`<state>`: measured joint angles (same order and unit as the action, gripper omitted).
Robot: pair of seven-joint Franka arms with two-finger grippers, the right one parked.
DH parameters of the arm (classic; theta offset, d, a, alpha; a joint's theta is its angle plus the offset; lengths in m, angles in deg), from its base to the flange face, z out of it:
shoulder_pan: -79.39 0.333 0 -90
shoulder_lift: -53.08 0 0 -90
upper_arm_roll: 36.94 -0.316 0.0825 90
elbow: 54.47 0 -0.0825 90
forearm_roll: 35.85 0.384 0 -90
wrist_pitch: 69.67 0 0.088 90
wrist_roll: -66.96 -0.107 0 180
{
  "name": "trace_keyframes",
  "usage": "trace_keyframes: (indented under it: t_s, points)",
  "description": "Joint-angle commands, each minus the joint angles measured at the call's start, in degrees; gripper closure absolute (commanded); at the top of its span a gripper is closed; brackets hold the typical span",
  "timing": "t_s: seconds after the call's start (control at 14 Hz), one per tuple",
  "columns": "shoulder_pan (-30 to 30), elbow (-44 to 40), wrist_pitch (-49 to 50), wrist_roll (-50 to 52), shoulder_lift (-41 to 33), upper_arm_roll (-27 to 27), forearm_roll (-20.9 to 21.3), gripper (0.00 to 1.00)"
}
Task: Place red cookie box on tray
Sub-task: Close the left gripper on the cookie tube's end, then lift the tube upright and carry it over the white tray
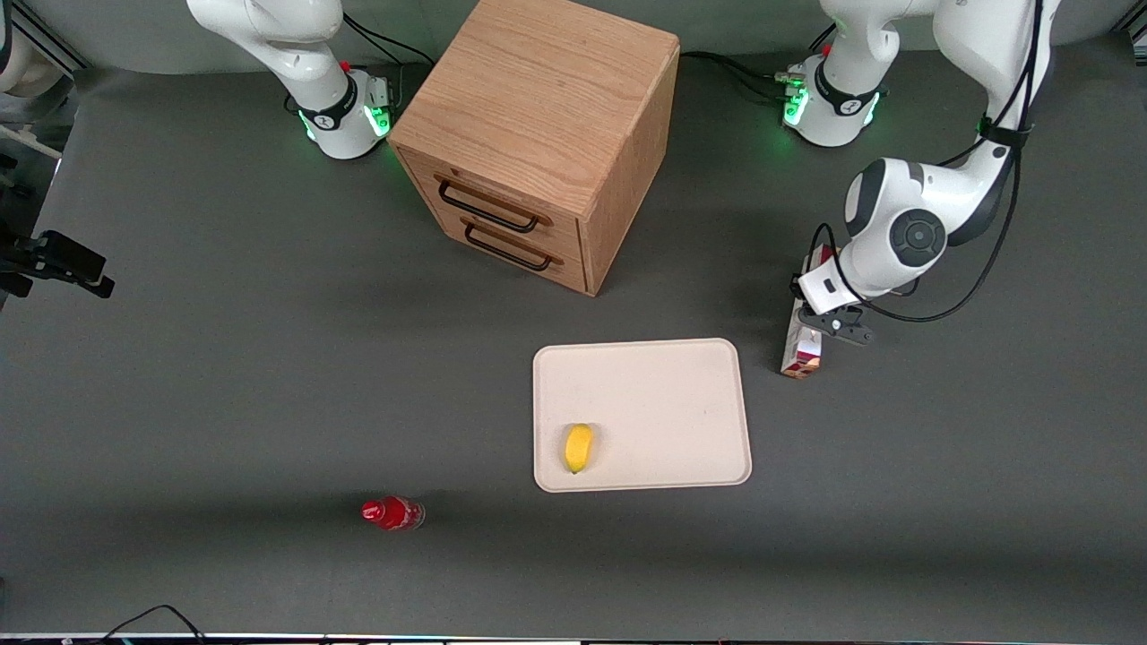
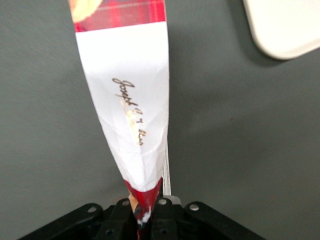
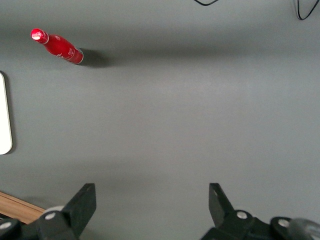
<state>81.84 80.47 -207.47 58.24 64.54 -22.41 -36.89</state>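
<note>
Hand [image 1: 829, 324] clamped on cookie box [image 1: 800, 351] end, box lifted off table [image 1: 269, 358], just beside tray [image 1: 642, 414], banana [image 1: 579, 448] on tray.

Cabinet, banana and bottle on a grey table [image 1: 224, 358]
Wooden two-drawer cabinet [image 1: 538, 134] stands farthest from the camera; the yellow banana [image 1: 579, 448] lies at its 6 o'clock, the small red bottle [image 1: 392, 513] at its 7 o'clock, nearest the camera

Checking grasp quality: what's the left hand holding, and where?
The left hand is shut on one end of the long red-and-white cardboard cookie box, beside the cream tray.
</note>
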Motion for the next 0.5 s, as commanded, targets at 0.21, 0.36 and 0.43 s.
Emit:
trace_keyframes:
  t_s: [0.21,0.36,0.43]
  points:
    - [-0.42,-25.47,32.81,4.83,-2.85,-2.05,-1.95,1.0]
    - [-0.51,-34.1,40.74,9.3,-2.15,-1.79,-2.21,1.0]
    - [-0.86,-37.36,42.25,12.81,-1.62,-1.18,-2.21,1.0]
